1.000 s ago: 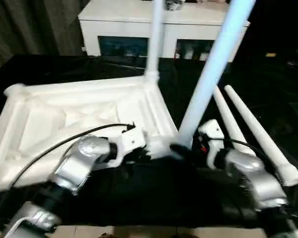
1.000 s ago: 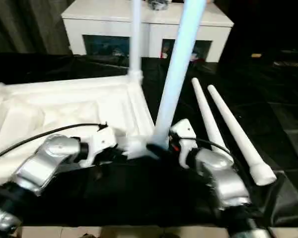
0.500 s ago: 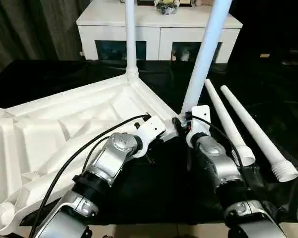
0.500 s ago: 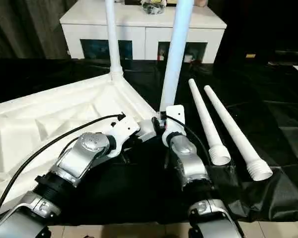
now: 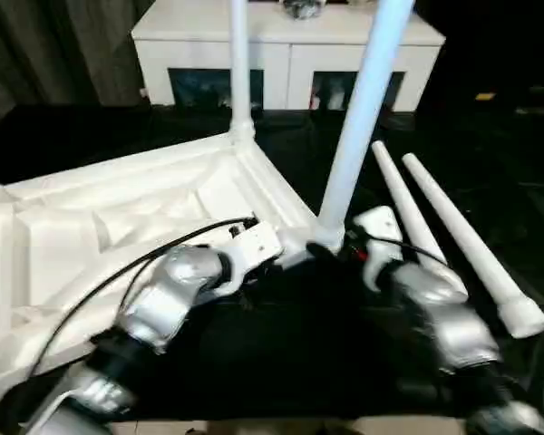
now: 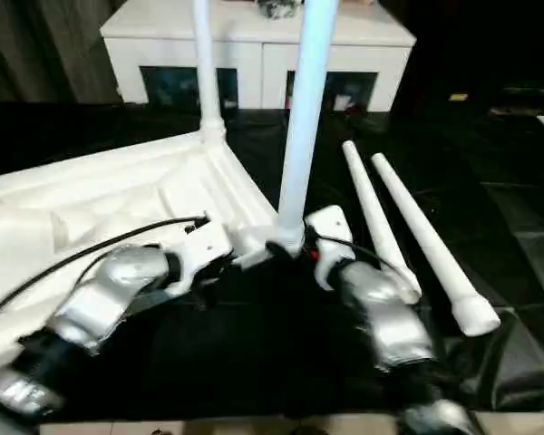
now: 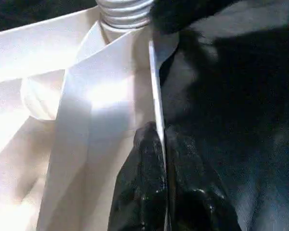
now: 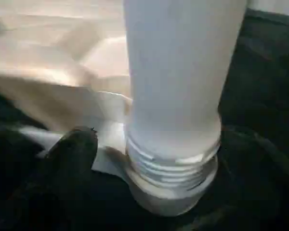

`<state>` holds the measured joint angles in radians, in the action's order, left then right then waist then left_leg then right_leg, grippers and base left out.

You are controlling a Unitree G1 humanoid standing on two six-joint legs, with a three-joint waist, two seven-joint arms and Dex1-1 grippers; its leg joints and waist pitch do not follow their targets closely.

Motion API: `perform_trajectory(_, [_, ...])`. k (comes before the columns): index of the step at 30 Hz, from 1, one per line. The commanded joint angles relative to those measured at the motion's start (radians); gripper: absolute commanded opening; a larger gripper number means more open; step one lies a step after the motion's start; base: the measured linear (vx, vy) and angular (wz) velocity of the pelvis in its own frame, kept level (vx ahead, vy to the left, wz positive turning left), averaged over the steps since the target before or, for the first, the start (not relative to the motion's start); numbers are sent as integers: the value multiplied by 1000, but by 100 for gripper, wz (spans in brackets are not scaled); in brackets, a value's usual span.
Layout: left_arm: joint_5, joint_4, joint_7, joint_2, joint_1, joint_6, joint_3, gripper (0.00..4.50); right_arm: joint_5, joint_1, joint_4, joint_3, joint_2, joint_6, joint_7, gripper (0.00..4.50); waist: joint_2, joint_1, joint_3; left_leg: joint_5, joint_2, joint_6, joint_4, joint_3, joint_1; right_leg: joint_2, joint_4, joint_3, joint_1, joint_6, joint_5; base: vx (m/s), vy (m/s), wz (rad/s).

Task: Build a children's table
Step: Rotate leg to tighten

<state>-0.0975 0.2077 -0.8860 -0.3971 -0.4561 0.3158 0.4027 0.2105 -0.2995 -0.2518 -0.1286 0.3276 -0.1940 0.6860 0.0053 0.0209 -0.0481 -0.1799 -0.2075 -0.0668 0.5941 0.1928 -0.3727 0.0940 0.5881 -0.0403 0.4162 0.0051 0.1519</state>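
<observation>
We see the children's table lying upside down on a black-draped desk, sockets up for fitting legs. Two legs stand in it; two spare legs lie beside. Our left end effector, clamped on the table's rim, steadies it. Our right end effector has spread apart around the near leg, wider than before.

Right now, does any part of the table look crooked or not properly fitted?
Yes. The near leg leans to one side, while the far leg stands straight. In the right wrist view its thread rings are still exposed above the corner socket, so it looks not fully screwed in.
</observation>
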Motion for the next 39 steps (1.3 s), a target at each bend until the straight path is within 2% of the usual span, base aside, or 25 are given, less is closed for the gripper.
perform_trajectory(1, [16, -40, -97, -30, 22, -36, 48, 0, 39, 8, 56, -16, 28, -3, 100, 424, -1, 8, 70, -257, -15, 50, -73, -6, 9, 27, -55, 23, -49, -209, 177, 57, -10, 0])
perform_trajectory(3, [52, -82, -181, -69, 38, -42, 57, 0, 59, 16, 72, -29, 87, -5, 199, 424, -4, 13, 72, -206, -15, 68, -68, -2, 11, 25, -45, 24, -48, -238, 105, 29, -5, 0])
perform_trajectory(4, [60, -88, -189, -70, 39, -38, 54, 0, 57, 13, 68, -29, 96, -5, 214, 424, -3, 17, 70, -186, -15, 77, -66, 0, 11, 24, -42, 24, -47, -252, 83, 0, 0, 0])
perform_trajectory(6, [61, -91, -193, -70, 36, -35, 49, 0, 51, 3, 56, -28, 102, -4, 232, 424, -3, 24, 67, -192, -17, 78, -66, 3, 15, 26, -43, 26, -45, -262, 102, 0, 0, 0])
perform_trajectory(7, [61, -91, -193, -70, 36, -35, 49, 0, 51, 3, 56, -28, 102, -4, 232, 424, -3, 28, 66, -201, -18, 70, -68, 3, 16, 27, -45, 25, -45, -256, 129, 0, 0, 0])
perform_trajectory(8, [58, -87, -191, -68, 33, -37, 47, 0, 44, -3, 42, -29, 103, -2, 239, 424, -8, 29, 65, -209, -18, 64, -69, 3, 15, 27, -47, 26, -45, -249, 149, 0, 0, 0])
perform_trajectory(12, [53, -77, -181, -69, 25, -45, 42, 0, 29, -13, 15, -48, 118, 6, 272, 389, -10, 32, 61, -268, -17, 26, -74, -1, 16, 29, -57, 27, -43, -205, 270, 0, 0, 0])
perform_trajectory(15, [55, -77, -182, -77, 24, -48, 40, 0, 17, -14, 10, -75, 135, 12, 309, 355, -12, 33, 62, -265, -16, 22, -73, -2, 16, 28, -57, 28, -43, -191, 277, 0, 0, 0])
perform_trajectory(24, [54, -75, -187, -81, 27, -50, 36, 0, 17, -15, -4, -67, 127, 14, 323, 279, -11, 33, 65, -228, -15, 35, -70, -1, 13, 26, -52, 26, -45, -207, 221, 0, 0, 0])
perform_trajectory(35, [56, -76, -192, -84, 33, -41, 38, 0, 3, 4, -33, -59, 107, -4, 278, 270, -10, 33, 65, -224, -14, 35, -69, -1, 14, 26, -51, 26, -45, -209, 221, 0, 0, 0])
perform_trajectory(38, [56, -69, -168, -69, 35, -22, 31, 0, 4, -2, -82, -28, 60, -37, 185, 270, -9, 29, 63, -255, -14, 24, -72, -1, 16, 27, -56, 27, -41, -202, 267, 0, 0, 0])
perform_trajectory(39, [55, -63, -151, -57, 35, -9, 27, 0, 6, -5, -106, -13, 36, -53, 139, 270, -10, 26, 60, -281, -12, 13, -75, -2, 16, 27, -61, 26, -41, -194, 308, 0, 0, 0])
